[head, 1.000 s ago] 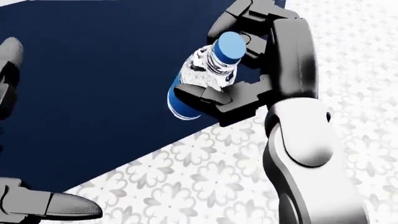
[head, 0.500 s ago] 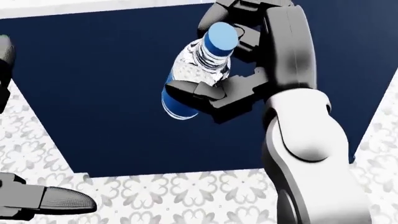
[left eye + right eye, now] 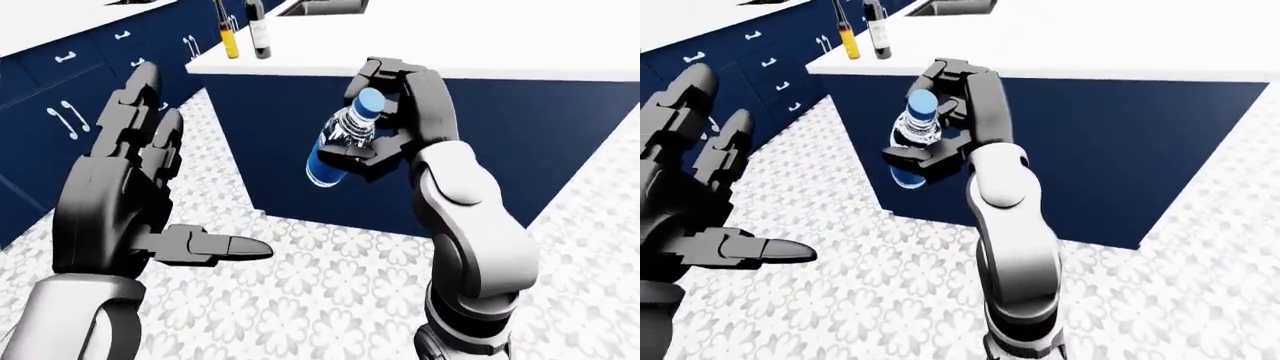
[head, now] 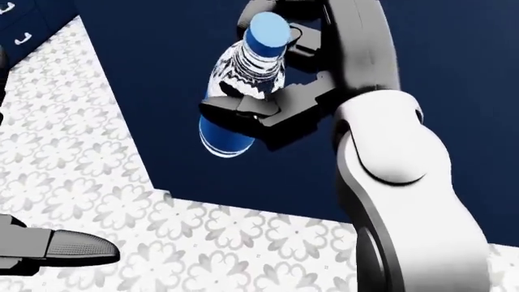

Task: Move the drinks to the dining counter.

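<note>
Beside white-topped table: right hand fingers clenched on water bottle, left hand released, empty. Carry step; next, likely lift onto top.

You are in a kitchen. At twelve o'clock in the left-eye view stands an island with navy sides and a white surface. Two bottles stand near its corner at eleven o'clock. Navy drawers with white handles line the wall at nine o'clock, and a patterned tile floor spreads at six.
</note>
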Controlling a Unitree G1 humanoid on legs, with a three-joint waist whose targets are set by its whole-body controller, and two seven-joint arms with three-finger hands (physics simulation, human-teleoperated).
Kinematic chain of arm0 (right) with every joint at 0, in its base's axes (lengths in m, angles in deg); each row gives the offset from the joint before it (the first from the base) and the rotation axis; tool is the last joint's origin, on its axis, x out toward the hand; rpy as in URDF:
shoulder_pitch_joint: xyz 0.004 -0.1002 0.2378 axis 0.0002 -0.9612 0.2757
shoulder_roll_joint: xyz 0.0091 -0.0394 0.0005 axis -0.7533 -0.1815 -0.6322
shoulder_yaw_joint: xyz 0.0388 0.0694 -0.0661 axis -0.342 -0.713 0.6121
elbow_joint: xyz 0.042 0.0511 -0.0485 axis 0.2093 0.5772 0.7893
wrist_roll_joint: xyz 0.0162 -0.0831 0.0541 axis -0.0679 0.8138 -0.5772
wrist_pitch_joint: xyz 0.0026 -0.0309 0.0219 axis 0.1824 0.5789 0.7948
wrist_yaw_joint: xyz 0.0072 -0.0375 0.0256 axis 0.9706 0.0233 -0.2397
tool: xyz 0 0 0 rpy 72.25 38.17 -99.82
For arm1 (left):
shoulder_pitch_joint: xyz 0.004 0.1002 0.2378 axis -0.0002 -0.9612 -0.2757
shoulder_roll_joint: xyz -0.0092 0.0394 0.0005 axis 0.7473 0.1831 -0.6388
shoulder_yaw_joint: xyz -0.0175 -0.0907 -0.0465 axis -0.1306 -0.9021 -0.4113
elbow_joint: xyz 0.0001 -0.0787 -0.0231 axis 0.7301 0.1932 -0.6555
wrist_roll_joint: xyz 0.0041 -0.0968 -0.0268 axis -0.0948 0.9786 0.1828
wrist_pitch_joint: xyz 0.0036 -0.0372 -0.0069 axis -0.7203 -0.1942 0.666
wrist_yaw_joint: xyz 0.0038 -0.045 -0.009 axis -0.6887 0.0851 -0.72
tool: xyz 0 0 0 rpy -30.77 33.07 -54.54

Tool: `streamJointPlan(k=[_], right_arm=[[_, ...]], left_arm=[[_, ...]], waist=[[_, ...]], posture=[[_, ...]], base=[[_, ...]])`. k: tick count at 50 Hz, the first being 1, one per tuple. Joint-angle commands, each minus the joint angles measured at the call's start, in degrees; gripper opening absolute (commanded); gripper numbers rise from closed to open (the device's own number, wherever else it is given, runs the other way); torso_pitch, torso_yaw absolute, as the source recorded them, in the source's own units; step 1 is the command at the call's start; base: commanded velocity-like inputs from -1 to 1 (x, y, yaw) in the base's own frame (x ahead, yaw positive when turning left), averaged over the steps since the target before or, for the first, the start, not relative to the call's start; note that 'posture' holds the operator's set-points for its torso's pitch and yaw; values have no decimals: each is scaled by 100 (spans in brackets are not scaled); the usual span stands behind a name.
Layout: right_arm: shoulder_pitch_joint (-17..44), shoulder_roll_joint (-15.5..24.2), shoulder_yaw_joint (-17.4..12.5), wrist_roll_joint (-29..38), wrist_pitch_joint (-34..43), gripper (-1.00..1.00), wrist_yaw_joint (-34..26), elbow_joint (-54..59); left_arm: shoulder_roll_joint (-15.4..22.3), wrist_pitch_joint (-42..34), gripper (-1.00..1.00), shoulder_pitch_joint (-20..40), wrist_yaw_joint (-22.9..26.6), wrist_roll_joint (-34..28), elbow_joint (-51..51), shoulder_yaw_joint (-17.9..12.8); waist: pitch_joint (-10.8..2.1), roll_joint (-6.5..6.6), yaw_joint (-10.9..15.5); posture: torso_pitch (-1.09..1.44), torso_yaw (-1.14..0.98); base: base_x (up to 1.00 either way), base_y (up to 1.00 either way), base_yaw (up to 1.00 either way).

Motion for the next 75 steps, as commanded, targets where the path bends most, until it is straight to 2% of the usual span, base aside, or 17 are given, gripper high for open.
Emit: streamJointPlan(k=[1,7,9,10,18,23,25,31,36,38,47,51,61,65,66,67,75], right_arm=[[529,70,-76,91,-73,-100,-25,-337],[885,86,-62,158,186,-100,-136,-332],[936,75,-84,151,211,-100,-152,-328],[949,73,-78,153,220,-100,-153,-328],[1063,51,-47,175,365,-100,-179,-441],[1149,-20,-10,193,406,-100,-146,-433],[1192,-21,-4,202,431,-100,-156,-437],[1239,-64,-81,154,433,-100,-103,-515],[1249,-37,-103,86,477,-100,-44,-548],[1242,-15,-111,61,479,-100,-31,-552],[1308,90,-238,-77,578,-100,27,-619],[1342,101,-233,-155,633,-100,119,-682],[1249,134,-242,-313,574,-100,224,-724],[1285,146,-243,-356,652,-100,261,-776],[1298,165,-238,-360,669,-100,264,-790],[1302,194,-232,-363,692,-100,254,-827],[1396,234,-260,-383,858,-100,262,-902]], left_arm=[[31,152,100,47,132,-255,-108,-177],[238,350,100,-46,50,-56,-108,-289],[268,396,100,-74,37,-44,-108,-290],[281,422,100,-92,40,-45,-108,-291],[568,733,100,-298,-61,185,-108,-456],[605,791,100,-364,-62,217,-108,-512],[616,803,100,-410,-46,257,-108,-596],[653,810,100,-391,-70,311,-108,-621],[740,793,100,-364,-123,472,-108,-729],[705,760,100,-355,-100,453,-108,-742],[714,603,100,-214,-150,622,-108,-866],[709,594,100,-204,-163,628,-108,-865],[643,728,100,-401,-69,443,-108,-828],[702,825,100,-466,-70,460,-108,-848],[721,839,100,-475,-80,480,-108,-859],[727,855,100,-501,-74,481,-108,-875],[729,883,100,-551,-48,464,-108,-903]], waist=[[-142,25,-1],[14,-417,91],[-143,-828,101],[79,-605,69],[-147,-355,-20],[-230,206,-115],[7,192,-185],[-341,130,13],[-297,-497,19],[-36,-345,-109],[-32,-180,-29],[-70,425,-10],[-121,-45,71],[-416,-609,128],[-56,-464,101],[-9,-534,96],[-96,-18,35]], posture=[[0,0],[0,0],[0,0],[0,0],[0,0],[0,0],[0,0],[0,0],[0,0],[0,0],[0,0],[0,0],[0,0],[0,0],[0,0],[0,0],[0,0]], base=[[30,0,0],[57,0,0],[69,0,0],[72,0,0],[76,0,0],[76,0,0],[77,0,0],[32,1,32],[0,0,100],[0,0,100],[0,0,67],[44,-8,0],[50,-11,0],[27,0,0],[3,0,0],[0,0,0],[7,0,0]])
